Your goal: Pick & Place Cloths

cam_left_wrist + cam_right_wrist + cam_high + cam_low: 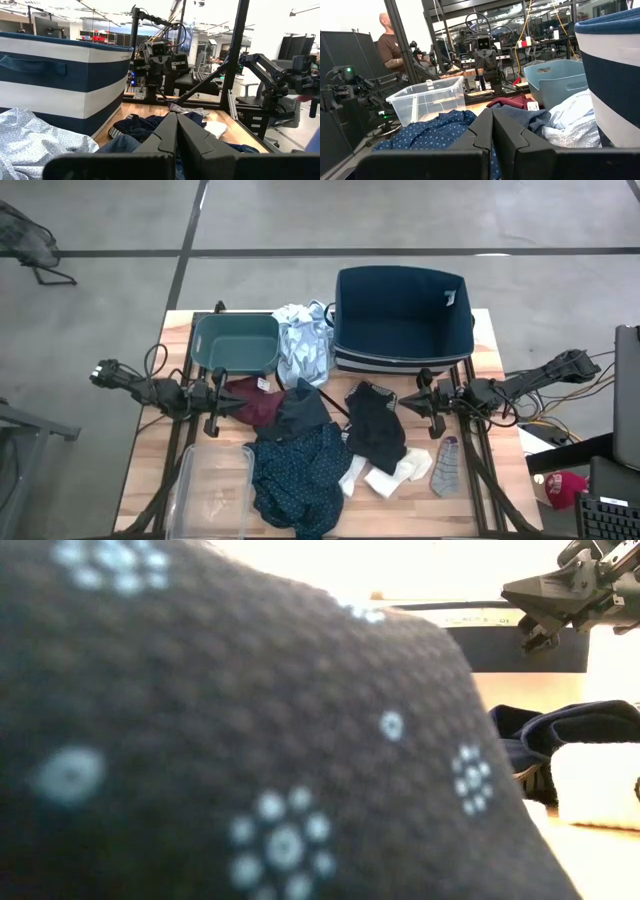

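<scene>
The cloths lie in a loose heap mid-table. There is a maroon piece (258, 402), a navy dotted one (295, 475), a black one (375, 425) and a pale blue one (305, 345) leaning on the bins. White socks (385, 477) and a grey sock (446, 465) lie by the near edge. My left gripper (228, 402) is shut and hovers level at the maroon piece's left edge (175, 125). My right gripper (424, 404) is shut, right of the black piece, and raised off the table (540, 625) (492, 120). The dotted cloth (250, 740) fills the low view.
A teal bin (236, 343) and a striped navy bin (400, 320) stand along the far edge. A clear plastic box (210, 490) sits at the near left. Bare wood shows at the table's right edge (495, 470). A person (390, 47) stands beyond the table.
</scene>
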